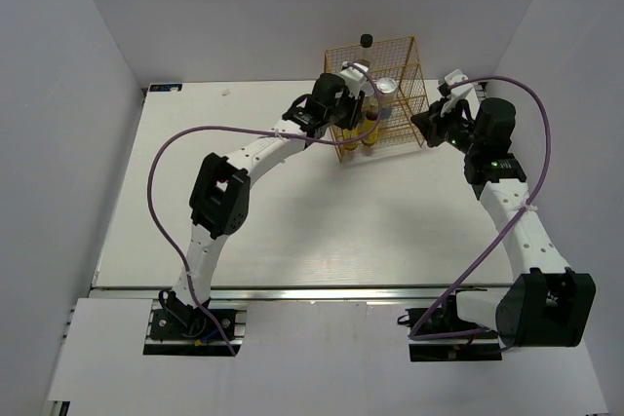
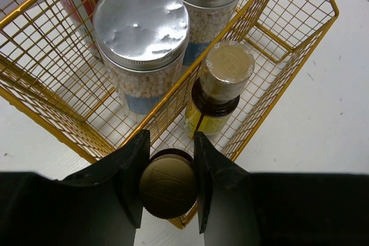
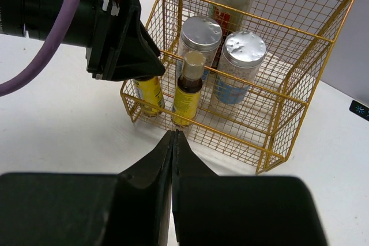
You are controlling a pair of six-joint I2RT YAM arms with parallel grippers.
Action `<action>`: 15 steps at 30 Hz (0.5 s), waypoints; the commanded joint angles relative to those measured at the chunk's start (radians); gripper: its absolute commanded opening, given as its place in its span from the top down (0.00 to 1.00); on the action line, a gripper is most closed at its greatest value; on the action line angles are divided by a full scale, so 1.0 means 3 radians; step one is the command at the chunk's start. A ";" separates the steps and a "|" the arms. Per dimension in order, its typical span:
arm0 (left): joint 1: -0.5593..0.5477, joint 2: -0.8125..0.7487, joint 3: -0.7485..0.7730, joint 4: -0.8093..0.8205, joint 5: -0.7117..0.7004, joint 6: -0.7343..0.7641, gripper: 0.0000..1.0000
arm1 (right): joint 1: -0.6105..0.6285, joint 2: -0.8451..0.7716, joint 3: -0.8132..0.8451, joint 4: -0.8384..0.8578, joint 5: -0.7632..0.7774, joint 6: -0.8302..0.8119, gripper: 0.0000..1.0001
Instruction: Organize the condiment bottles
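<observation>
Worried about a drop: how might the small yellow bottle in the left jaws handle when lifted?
Small, so the yellow bottle is probably light. Gripped by its round cap, it could swivel or slip in the left gripper's jaws. Narrow, it may tip when set down.

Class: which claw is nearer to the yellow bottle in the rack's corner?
Left. The left claw grips that yellow bottle; the right claw hangs shut outside the rack, apart from it.

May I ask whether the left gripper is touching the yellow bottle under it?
Touching: left wrist view shows the left gripper clamped on the yellow bottle, fingers against its cap.
</observation>
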 commanded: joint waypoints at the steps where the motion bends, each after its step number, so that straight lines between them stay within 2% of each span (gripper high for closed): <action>1: -0.0020 -0.0147 -0.0055 0.0250 -0.0027 -0.0006 1.00 | -0.0019 -0.0091 -0.0033 0.0144 -0.0010 0.0027 1.00; 2: -0.0025 -0.0147 -0.0076 0.0260 -0.0027 -0.0006 0.93 | -0.0019 -0.0085 -0.0033 0.0144 -0.0010 0.0027 1.00; 5: -0.0025 -0.0126 -0.0081 0.0260 -0.0022 -0.0021 0.87 | -0.0024 -0.0090 -0.0038 0.0139 -0.0010 0.0027 1.00; 6: -0.0025 -0.0126 -0.0086 0.0260 -0.0012 -0.0026 0.78 | -0.0024 -0.0091 -0.0043 0.0139 -0.0010 0.0027 1.00; 9: -0.0035 -0.0116 -0.0086 0.0255 -0.0001 -0.0036 0.65 | -0.0024 -0.0096 -0.0048 0.0133 -0.0010 0.0027 1.00; 10: -0.0040 -0.0116 -0.0091 0.0250 0.0004 -0.0041 0.58 | -0.0024 -0.0101 -0.0053 0.0133 -0.0010 0.0027 1.00; 15: -0.0051 -0.0126 -0.0096 0.0250 -0.0001 -0.0052 0.47 | -0.0024 -0.0111 -0.0068 0.0133 -0.0010 0.0027 1.00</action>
